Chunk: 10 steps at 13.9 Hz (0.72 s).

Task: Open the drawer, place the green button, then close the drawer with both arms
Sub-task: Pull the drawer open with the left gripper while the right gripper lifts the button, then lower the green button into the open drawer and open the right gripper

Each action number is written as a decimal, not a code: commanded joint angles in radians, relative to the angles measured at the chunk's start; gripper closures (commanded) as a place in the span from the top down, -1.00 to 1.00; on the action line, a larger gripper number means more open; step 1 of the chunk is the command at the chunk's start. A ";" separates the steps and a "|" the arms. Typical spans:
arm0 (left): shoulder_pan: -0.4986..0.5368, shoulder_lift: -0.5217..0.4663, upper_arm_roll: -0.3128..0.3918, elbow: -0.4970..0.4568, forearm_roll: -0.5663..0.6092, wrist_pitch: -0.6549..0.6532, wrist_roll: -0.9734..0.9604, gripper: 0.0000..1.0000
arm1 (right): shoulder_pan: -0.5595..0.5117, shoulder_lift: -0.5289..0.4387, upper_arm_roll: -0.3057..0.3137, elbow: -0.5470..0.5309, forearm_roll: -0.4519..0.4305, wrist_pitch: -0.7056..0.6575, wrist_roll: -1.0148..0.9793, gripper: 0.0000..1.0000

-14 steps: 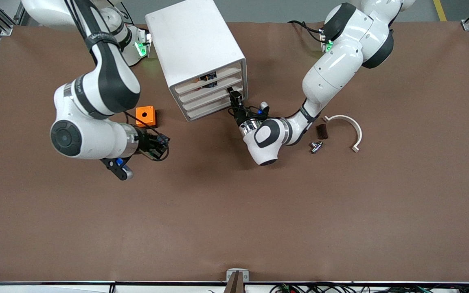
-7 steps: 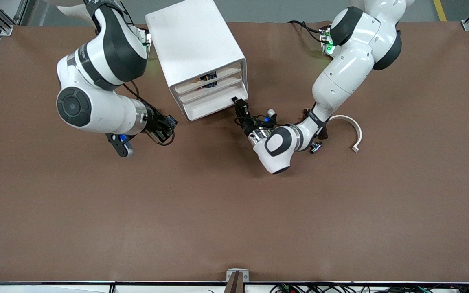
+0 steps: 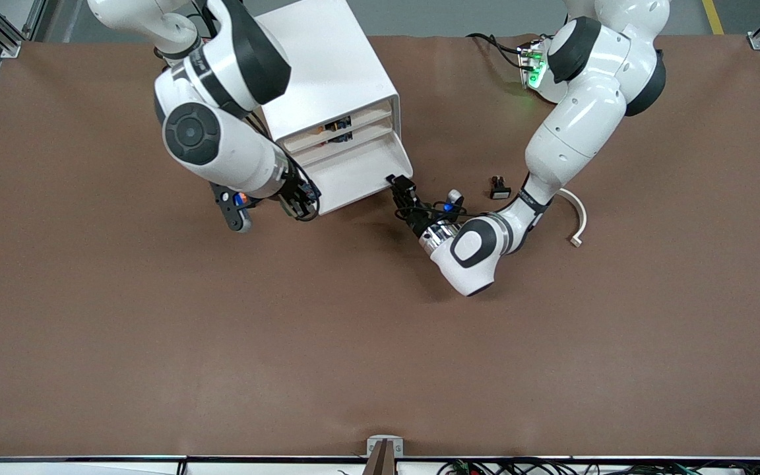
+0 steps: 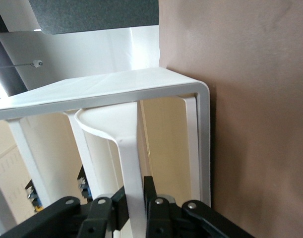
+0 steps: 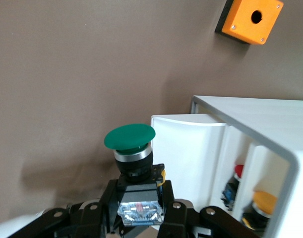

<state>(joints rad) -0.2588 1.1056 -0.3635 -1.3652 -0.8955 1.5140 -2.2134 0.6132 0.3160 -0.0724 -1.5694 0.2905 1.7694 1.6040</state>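
The white cabinet (image 3: 317,66) has its third drawer (image 3: 360,173) pulled out, and the drawer looks empty. My left gripper (image 3: 401,188) is shut on the drawer's front wall at the corner toward the left arm's end. In the left wrist view, my left gripper (image 4: 135,198) clamps that thin white wall (image 4: 127,153). My right gripper (image 3: 301,200) is beside the drawer's other corner. In the right wrist view it (image 5: 137,198) is shut on the green-capped button (image 5: 130,138), held upright next to the open drawer (image 5: 191,144).
A small black switch with a white face (image 3: 500,190) and a white curved clamp (image 3: 576,212) lie toward the left arm's end. The orange cube (image 5: 250,19) shows clearly only in the right wrist view. The two upper drawers (image 3: 337,125) hold small parts.
The left gripper has pulled the third drawer out toward the front camera. The right arm has carried the button from the open table up beside the drawer, covering the orange cube.
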 commanded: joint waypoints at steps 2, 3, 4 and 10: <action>0.044 -0.010 0.000 0.005 -0.026 0.002 0.015 -0.75 | 0.055 -0.058 -0.007 -0.132 -0.024 0.135 0.086 -1.00; 0.053 -0.010 0.000 0.005 -0.026 0.002 0.018 -0.73 | 0.071 -0.063 -0.007 -0.158 -0.024 0.171 0.099 -1.00; 0.061 -0.010 0.000 0.005 -0.026 0.002 0.021 -0.72 | 0.086 -0.066 -0.007 -0.184 -0.024 0.209 0.102 -1.00; 0.066 -0.013 0.000 0.018 -0.026 0.002 0.047 -0.49 | 0.189 -0.054 -0.007 -0.297 -0.042 0.410 0.220 -1.00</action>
<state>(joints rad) -0.2013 1.1055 -0.3633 -1.3470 -0.9017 1.5200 -2.1962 0.7672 0.2955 -0.0726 -1.8091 0.2687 2.1239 1.7599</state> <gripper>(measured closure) 0.828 0.604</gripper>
